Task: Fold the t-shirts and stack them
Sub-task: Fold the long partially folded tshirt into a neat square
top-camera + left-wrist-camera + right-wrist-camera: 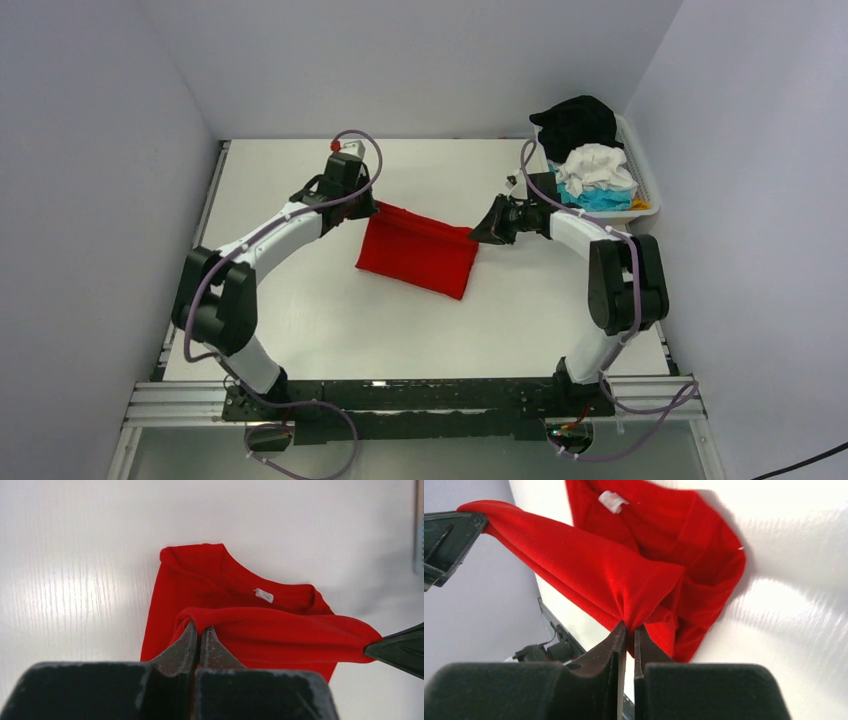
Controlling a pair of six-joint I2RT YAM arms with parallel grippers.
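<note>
Two grippers pinching one edge of a bright red soft cloth t-shirt point(415, 255) in the middle of a white wood-grain table point(520, 320).

The left gripper point(200, 627) has its jaws pressed together on a bunched corner of red cloth. The right gripper point(630, 626) is likewise clamped on the opposite corner. The edge they hold runs taut between them as a raised fold. Under that fold the rest of the garment lies on the tabletop, its neck opening and small white label point(263, 595) showing. Seen from above, it forms a rough rectangle slanting from upper left to lower right between the arms. Well apart, at the far right corner, a white plastic slatted basket point(648, 190) holds a crumpled black shirt point(575, 120) draped over its far rim. Nearer lies a white shirt point(597, 165), with a turquoise shirt point(605, 198) beneath it.
</note>
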